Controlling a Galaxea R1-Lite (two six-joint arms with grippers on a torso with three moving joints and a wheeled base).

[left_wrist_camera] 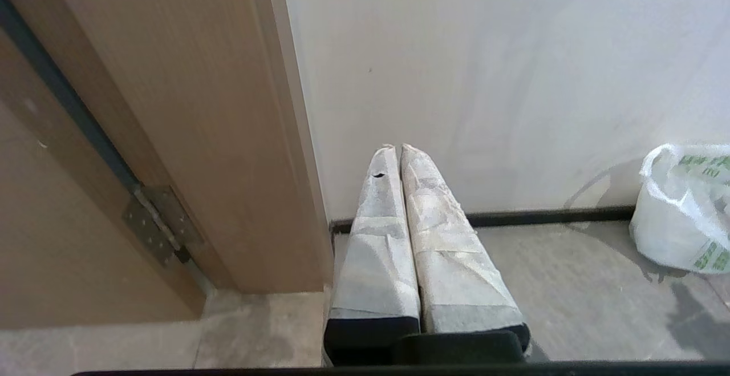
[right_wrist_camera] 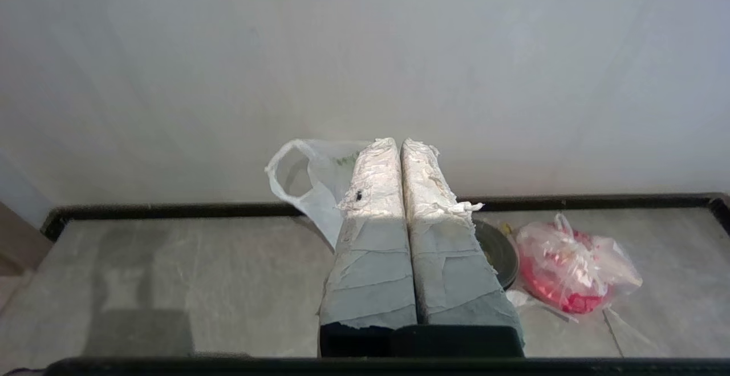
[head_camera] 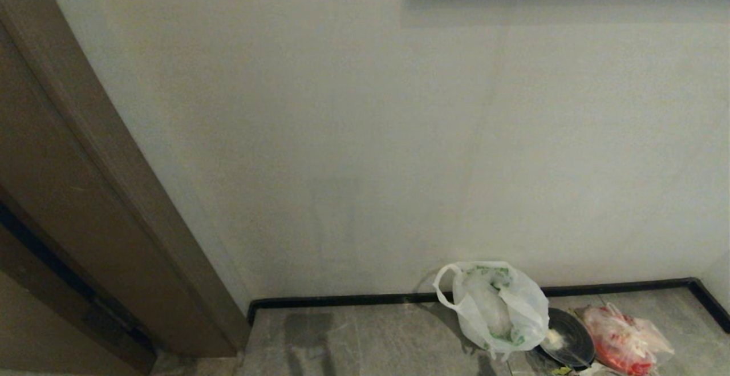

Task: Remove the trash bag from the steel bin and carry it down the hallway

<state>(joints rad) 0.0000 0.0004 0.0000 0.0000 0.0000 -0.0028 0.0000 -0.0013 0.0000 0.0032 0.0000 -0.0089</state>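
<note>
Both grippers (left_wrist_camera: 397, 149) (right_wrist_camera: 397, 143) closed, empty; trash bag (head_camera: 496, 307) at 5 o'clock beside red-and-clear bag (head_camera: 621, 330): wrong-bag grab risk.

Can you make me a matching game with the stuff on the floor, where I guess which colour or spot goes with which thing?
Things:
1. trash bag
2. red-and-clear bag
3. door frame
4. baseboard

Clues:
A. a black strip where the wall meets the floor
B. brown, at the left of the head view
C. white with green print, one loop handle sticking up
D. furthest right on the floor, red showing through

Pairs: 1-C, 2-D, 3-B, 4-A
</note>
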